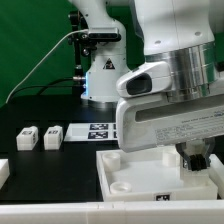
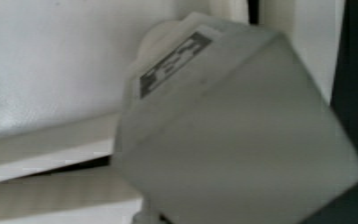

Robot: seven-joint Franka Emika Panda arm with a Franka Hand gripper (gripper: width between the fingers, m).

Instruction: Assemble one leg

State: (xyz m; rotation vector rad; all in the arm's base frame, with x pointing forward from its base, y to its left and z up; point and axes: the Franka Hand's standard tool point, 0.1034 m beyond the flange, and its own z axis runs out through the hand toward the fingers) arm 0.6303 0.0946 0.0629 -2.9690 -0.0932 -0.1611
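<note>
Leg (image 2: 220, 110) filled most of the wrist view — a white block with a black-and-white marker on one face, tilted and very close to the camera, lying over a white surface with a raised rim. Whether the end effector (image 1: 197, 158) was clamped on that leg could not be told: in the exterior view its fingertips were dark and blurred beneath the arm's wrist housing, and the wrist view showed no finger clearly.

In the exterior view the end effector stood low over the large white square piece (image 1: 150, 172), near that view's right edge, above the piece's recessed inside. Two more legs (image 1: 27, 137) (image 1: 53, 135) sat side by side on the black tabletop (image 1: 60, 165), well apart from the end effector, toward the exterior view's left. Just beyond them lay the marker board (image 1: 90, 131) — flat, white, its tags partly hidden by the arm. A further white part (image 1: 4, 170) showed at the exterior view's left edge, cut off by the frame.
</note>
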